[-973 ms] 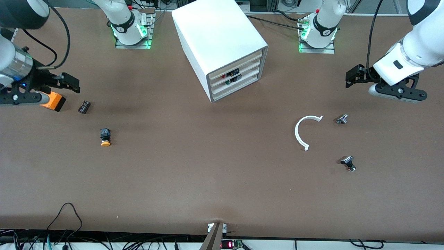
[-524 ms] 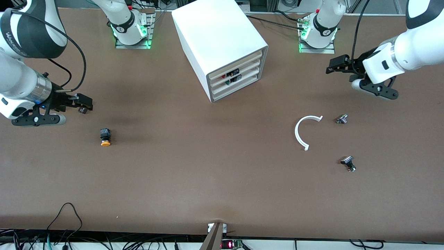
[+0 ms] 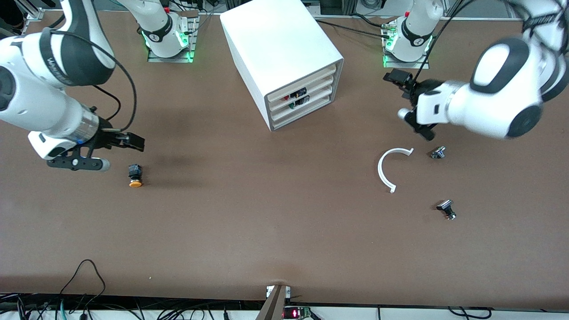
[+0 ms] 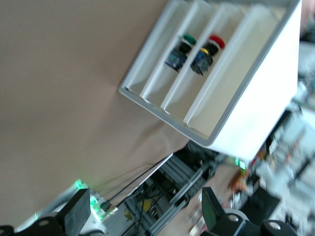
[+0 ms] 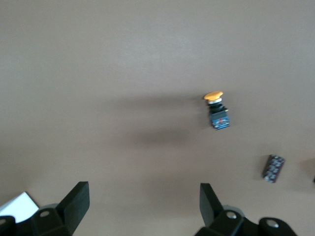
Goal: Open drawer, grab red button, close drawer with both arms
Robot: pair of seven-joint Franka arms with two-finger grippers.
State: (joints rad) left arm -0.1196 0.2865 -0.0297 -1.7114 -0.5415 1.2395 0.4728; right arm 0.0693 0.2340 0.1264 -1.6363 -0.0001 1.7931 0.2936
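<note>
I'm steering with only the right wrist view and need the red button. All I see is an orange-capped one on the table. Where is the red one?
Observer: The red button sits in the drawer, second from top of the white cabinet, which stands between the two arm bases.
Operator: Is that drawer pulled out?
Observer: No, its front sits flush with the other drawers.
Operator: Where are the end effectors?
Observer: The left end effector hangs open over the table at the left arm's end of the cabinet. Your right end effector, also open, is over the table near the right arm's end.
</note>
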